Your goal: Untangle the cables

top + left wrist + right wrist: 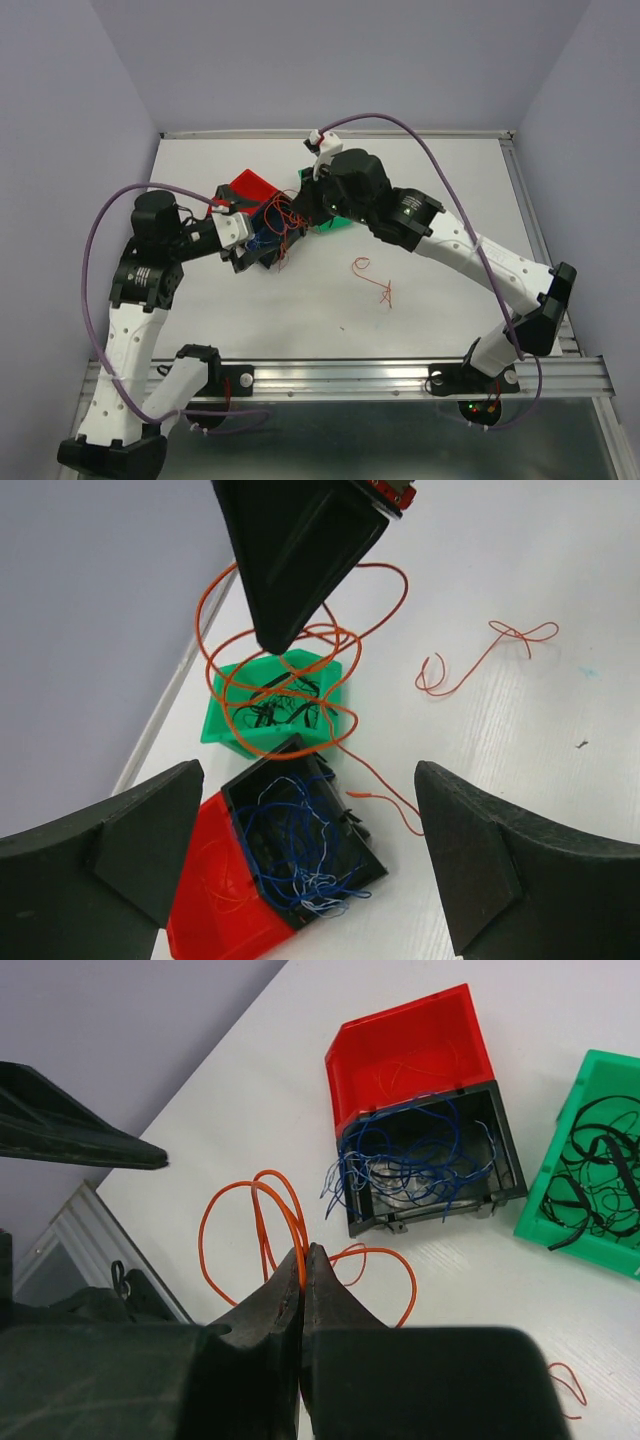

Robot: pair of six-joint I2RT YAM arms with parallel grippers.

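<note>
A robotics lab cell: plain lilac walls (330, 60) box in a white tabletop (440, 200) with an aluminium mounting rail (350, 378)

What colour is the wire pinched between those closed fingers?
Orange-red. The right wrist view shows the wire best, between the right fingers.

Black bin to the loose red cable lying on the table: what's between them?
The red cable held by the right gripper trails across that stretch; otherwise it is bare table. This shows in the left wrist view.
</note>
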